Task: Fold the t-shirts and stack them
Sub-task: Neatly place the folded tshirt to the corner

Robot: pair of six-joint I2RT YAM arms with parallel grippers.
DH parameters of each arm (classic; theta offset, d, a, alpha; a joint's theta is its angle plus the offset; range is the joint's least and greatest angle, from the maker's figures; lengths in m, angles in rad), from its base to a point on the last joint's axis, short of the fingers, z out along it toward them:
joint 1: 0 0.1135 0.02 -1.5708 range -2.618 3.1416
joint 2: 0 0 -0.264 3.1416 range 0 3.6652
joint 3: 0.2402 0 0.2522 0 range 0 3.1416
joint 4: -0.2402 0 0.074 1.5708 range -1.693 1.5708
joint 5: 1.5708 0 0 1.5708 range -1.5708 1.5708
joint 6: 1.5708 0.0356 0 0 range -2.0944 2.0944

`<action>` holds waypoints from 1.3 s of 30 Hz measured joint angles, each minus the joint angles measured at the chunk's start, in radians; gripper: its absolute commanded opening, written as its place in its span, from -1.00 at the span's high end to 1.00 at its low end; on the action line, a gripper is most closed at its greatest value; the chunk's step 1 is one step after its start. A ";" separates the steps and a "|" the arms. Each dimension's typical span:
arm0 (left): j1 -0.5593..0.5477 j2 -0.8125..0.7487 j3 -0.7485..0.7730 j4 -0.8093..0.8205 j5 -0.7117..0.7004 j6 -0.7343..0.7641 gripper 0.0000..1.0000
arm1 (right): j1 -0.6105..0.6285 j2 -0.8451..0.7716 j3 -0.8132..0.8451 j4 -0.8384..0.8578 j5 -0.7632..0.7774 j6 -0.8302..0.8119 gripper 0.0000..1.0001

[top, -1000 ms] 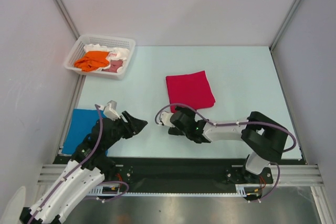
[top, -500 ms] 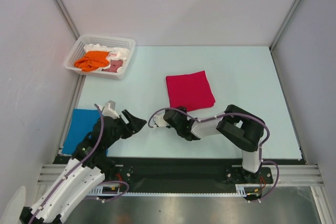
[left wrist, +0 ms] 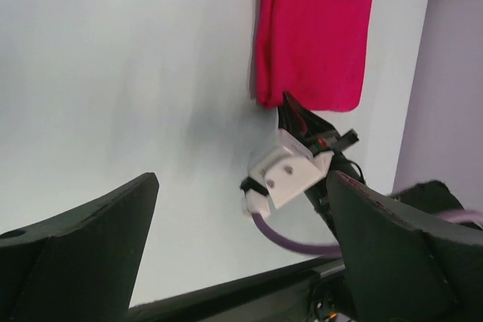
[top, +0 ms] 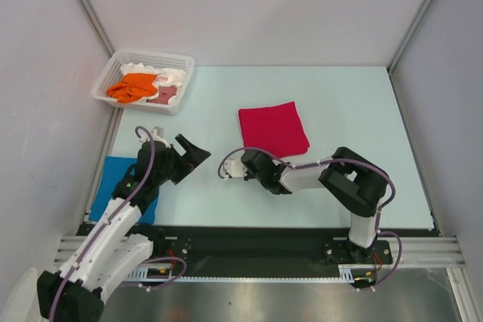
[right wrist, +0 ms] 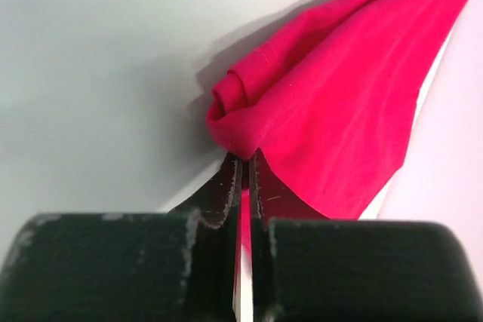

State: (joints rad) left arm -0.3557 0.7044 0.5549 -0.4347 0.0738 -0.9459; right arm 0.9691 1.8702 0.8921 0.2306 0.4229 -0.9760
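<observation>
A crimson-red t-shirt point(top: 273, 130) lies folded in a square mid-table, and it also shows in the left wrist view point(left wrist: 313, 32). My right gripper point(top: 251, 155) sits at its near left corner, shut on a pinched fold of the red cloth point(right wrist: 317, 103), which shows between the fingertips point(right wrist: 230, 179). A blue t-shirt point(top: 113, 180) lies flat at the near left, partly under my left arm. My left gripper point(top: 198, 154) hovers open and empty over bare table left of the red shirt, jaws spread wide point(left wrist: 241, 179).
A white lattice basket point(top: 183, 83) at the far left corner holds orange point(top: 132, 87), dusty-pink point(top: 166, 95) and white point(top: 173, 75) t-shirts. Enclosure walls stand close on the left, right and back. The right arm's purple cable point(left wrist: 290, 240) loops near the left gripper.
The right gripper has shut on the red shirt's near left corner. The left gripper has opened wider and moved farther from the arm bases.
</observation>
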 measured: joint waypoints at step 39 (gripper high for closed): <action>-0.076 1.284 0.418 0.887 0.212 -0.469 -0.69 | -0.148 -0.328 -0.047 -0.104 -0.275 0.123 1.00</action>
State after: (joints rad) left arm -0.4320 1.9888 0.9726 0.4522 0.2859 -1.4147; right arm 0.8207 1.5425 0.8452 0.1265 0.1482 -0.8528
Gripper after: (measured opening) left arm 0.913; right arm 0.024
